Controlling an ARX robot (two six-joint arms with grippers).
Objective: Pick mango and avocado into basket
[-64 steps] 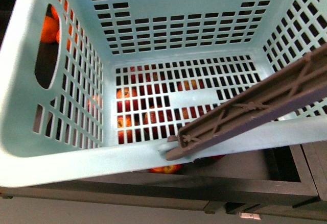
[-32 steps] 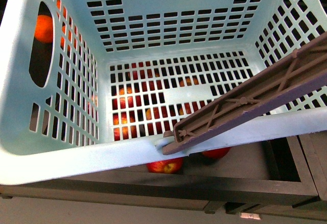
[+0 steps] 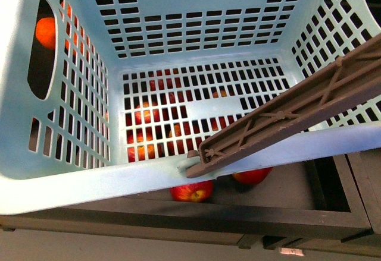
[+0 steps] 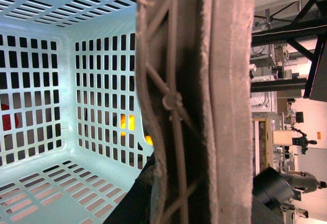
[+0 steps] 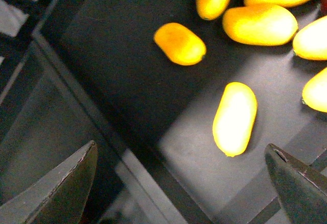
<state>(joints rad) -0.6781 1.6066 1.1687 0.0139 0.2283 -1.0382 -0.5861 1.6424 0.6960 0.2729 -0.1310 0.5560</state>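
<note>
My right gripper (image 5: 180, 150) hangs over mango (image 5: 235, 118), jaws wide, empty | left gripper hidden by basket (image 3: 71, 192) handle (image 4: 230, 81), can't tell.

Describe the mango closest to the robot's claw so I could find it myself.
Look at the dark tray under the right gripper, where yellow fruits crowd at one side. The mango lies apart from them, nearest the open gripper. It is pale bright yellow, unlike the other loner, an orange fruit farther off.
</note>
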